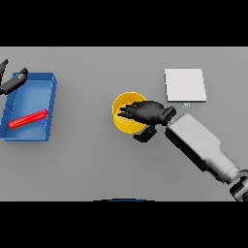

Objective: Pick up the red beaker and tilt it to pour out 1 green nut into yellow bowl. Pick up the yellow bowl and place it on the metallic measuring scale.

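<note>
The yellow bowl (pixel 125 121) stands near the table's middle. My right hand (pixel 147 113) lies over its right half, fingers stretched across the opening and thumb below the rim on the near side; I cannot tell if it grips the rim. The bowl's inside is mostly hidden. The metallic scale (pixel 185 85), a pale square plate, sits behind and to the right of the bowl. The red beaker (pixel 28 119) lies on its side in a blue tray (pixel 46 92) at the left. My left hand (pixel 12 82) shows at the left edge, above the tray's far corner.
The blue tray has raised walls and takes up the left side of the table. Bare grey tabletop lies between the tray and the bowl, and in front of the bowl toward the near edge.
</note>
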Action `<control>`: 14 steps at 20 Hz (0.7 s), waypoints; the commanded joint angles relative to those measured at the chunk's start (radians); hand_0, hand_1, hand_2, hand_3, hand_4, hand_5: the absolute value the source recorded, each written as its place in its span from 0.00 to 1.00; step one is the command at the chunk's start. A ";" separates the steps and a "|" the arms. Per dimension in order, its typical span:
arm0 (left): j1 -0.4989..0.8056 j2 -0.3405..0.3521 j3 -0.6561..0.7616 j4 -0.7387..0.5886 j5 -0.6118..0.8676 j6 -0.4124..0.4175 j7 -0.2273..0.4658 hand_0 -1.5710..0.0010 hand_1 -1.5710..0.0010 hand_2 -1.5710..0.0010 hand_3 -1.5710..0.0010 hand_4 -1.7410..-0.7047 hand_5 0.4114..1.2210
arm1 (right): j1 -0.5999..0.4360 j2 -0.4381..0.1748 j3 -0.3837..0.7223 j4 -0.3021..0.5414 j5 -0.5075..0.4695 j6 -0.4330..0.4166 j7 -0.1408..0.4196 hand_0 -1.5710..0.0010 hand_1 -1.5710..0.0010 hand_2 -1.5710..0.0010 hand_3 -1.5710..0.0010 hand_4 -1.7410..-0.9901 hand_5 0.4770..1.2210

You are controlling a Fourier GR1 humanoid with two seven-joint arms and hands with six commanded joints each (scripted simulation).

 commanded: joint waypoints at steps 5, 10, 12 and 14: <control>-0.006 -0.006 -0.002 0.005 0.000 -0.002 -0.011 1.00 1.00 1.00 1.00 0.92 0.37 | -0.013 0.006 0.002 0.014 0.006 -0.010 -0.013 0.71 0.74 0.78 0.79 0.50 0.65; -0.007 -0.006 -0.004 0.008 -0.005 0.001 -0.007 1.00 1.00 1.00 1.00 0.92 0.37 | -0.008 -0.006 0.009 -0.001 -0.007 -0.005 -0.039 0.23 0.24 0.28 0.38 0.17 0.88; -0.018 -0.001 -0.002 0.016 -0.010 -0.001 -0.017 1.00 1.00 1.00 1.00 0.92 0.37 | -0.004 -0.015 0.010 -0.013 -0.022 0.010 -0.037 0.15 0.16 0.21 0.32 0.11 0.93; -0.019 -0.010 -0.009 0.015 -0.010 -0.002 -0.009 1.00 1.00 1.00 1.00 0.92 0.37 | -0.010 -0.013 0.009 -0.022 -0.030 0.038 -0.014 0.10 0.10 0.16 0.28 0.07 0.95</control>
